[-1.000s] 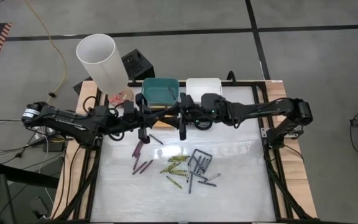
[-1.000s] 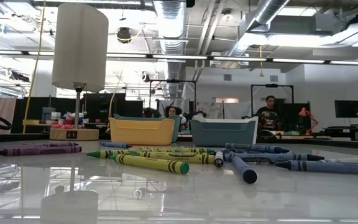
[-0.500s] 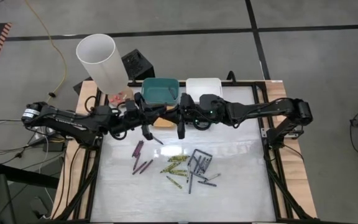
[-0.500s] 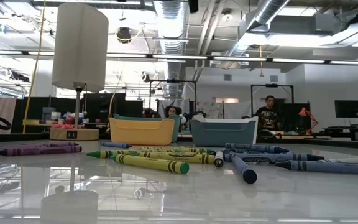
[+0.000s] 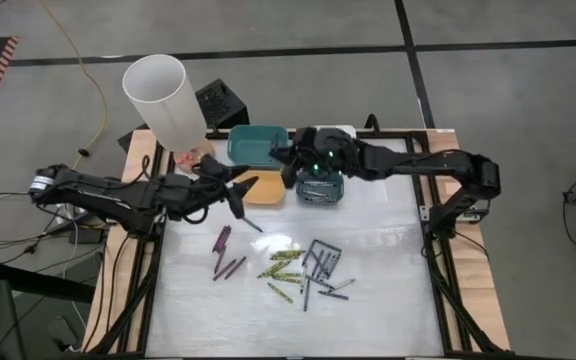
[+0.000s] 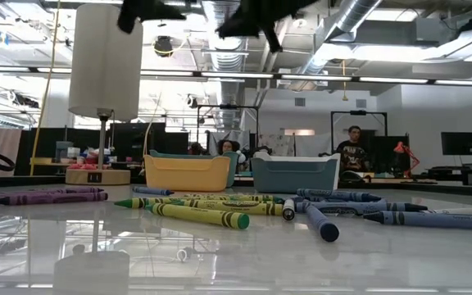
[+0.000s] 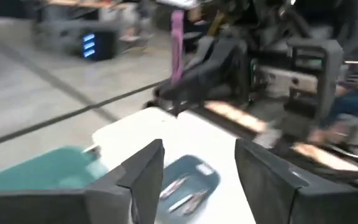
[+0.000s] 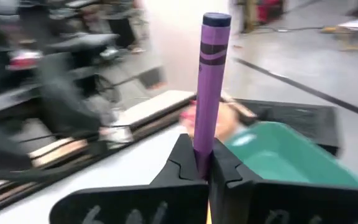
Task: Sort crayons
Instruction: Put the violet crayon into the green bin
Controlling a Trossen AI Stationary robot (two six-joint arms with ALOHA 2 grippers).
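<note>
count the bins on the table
4, none apparently hidden: teal bin at the back edge, white bin beside it, partly covered by an arm, yellow bin in front of the teal one, grey-blue bin in front of the white one.

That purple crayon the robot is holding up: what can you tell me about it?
The purple crayon is a short stick in a purple paper wrapper with darker bands near its flat top end. It stands upright, its lower end pinched in the shut right gripper, and nothing else touches it. The left wrist view catches it too, raised above the bins. From above, that gripper is beside the teal bin at the table's far edge. The crayon's tip is hidden.
</note>
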